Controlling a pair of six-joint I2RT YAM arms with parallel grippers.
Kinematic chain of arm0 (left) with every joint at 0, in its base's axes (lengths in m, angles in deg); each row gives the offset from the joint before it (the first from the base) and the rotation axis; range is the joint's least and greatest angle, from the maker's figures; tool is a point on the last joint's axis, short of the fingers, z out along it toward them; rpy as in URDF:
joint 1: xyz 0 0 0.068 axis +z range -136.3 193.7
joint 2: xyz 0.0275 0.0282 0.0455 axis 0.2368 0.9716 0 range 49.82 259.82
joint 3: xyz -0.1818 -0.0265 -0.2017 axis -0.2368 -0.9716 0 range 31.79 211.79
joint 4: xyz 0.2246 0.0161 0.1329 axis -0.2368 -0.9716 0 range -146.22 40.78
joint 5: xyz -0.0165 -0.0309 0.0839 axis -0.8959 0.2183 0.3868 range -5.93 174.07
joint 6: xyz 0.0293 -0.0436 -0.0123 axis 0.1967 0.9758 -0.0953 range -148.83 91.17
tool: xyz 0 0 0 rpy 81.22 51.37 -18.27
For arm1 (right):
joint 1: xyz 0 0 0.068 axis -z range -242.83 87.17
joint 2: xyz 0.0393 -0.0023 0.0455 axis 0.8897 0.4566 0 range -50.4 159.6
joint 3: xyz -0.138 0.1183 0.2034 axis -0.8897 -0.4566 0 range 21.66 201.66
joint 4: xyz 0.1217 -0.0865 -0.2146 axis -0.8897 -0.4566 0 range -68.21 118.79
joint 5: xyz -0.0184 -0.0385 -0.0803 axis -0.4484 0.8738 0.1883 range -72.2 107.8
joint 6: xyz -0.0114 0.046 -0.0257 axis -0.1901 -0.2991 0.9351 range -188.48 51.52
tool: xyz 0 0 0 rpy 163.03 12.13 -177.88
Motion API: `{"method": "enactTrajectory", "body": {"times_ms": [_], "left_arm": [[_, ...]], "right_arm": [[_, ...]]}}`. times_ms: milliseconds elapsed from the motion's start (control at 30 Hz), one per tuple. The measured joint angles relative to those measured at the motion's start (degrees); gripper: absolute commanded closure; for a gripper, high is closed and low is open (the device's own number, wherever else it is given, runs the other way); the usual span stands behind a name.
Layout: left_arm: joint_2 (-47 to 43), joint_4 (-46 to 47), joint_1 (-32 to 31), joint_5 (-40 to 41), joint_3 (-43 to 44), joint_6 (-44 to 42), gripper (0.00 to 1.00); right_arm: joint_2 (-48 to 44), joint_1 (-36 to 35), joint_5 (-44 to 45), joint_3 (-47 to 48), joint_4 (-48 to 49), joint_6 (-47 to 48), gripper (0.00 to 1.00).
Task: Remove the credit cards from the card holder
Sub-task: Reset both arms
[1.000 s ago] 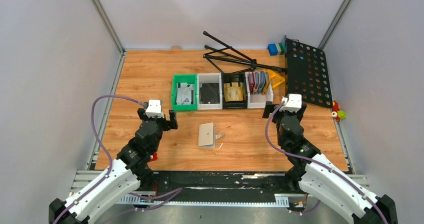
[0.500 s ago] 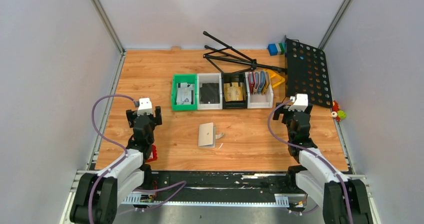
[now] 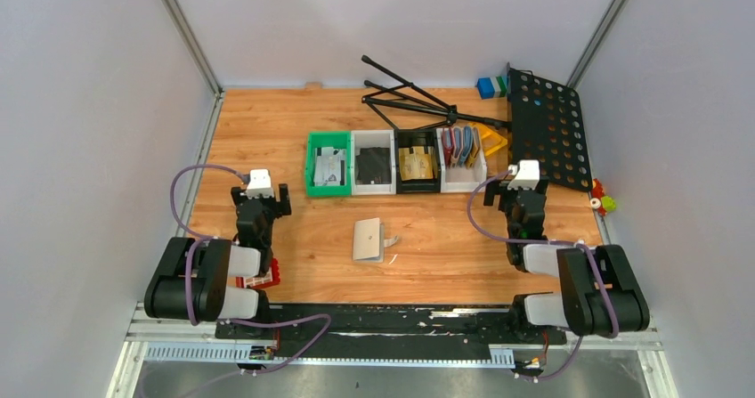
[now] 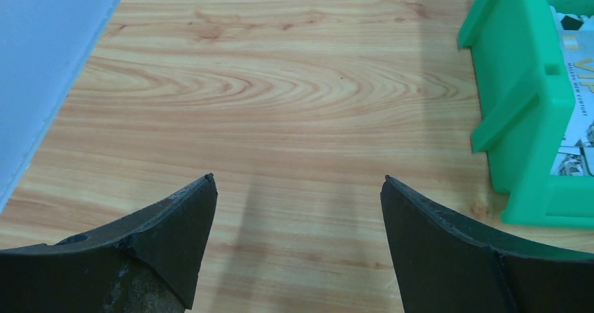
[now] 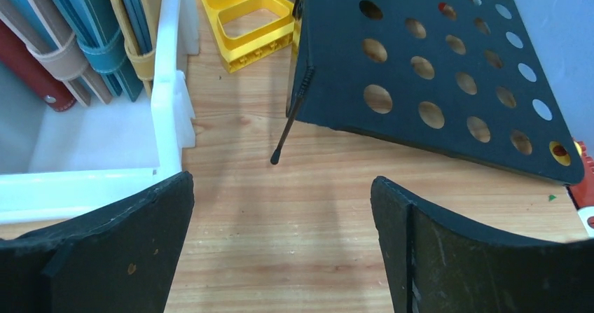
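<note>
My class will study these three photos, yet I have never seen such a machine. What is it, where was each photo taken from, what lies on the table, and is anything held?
Two robot arms are bolted at a table's near edge. The wide picture looks down from above and behind them. The other two come from a camera on each wrist and show the left end effector and the right end effector at the bottom, both open and empty. On the wooden table lies a flat pale folding card holder, between the arms. Beyond it stands a row of bins: a green plastic bin leftmost, a white plastic bin with upright wallets rightmost. A black perforated panel lies far right.
</note>
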Motion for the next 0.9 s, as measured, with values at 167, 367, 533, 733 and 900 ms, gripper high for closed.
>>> {"method": "enactTrajectory", "body": {"times_ms": [167, 367, 533, 733, 900], "left_arm": [[0.9, 0.2, 0.0, -3.1, 1.7, -0.1, 0.08], [0.9, 0.0, 0.0, -5.5, 4.0, -0.7, 0.0], [0.9, -0.2, 0.0, -6.0, 4.0, -0.7, 0.0], [0.9, -0.2, 0.1, -7.8, 4.0, -1.2, 0.0], [0.9, -0.2, 0.1, -9.1, 4.0, -1.7, 0.0]], "right_arm": [[6.5, 0.7, -1.9, -0.7, 6.1, 1.3, 0.05], [6.6, 2.5, -3.3, 0.7, 5.6, 1.2, 0.0], [6.6, 2.5, -3.8, 0.8, 5.6, 1.2, 0.0], [6.6, 2.5, -4.1, 0.8, 5.6, 1.2, 0.0], [6.6, 2.5, -4.2, 0.8, 5.6, 1.2, 0.0]]}}
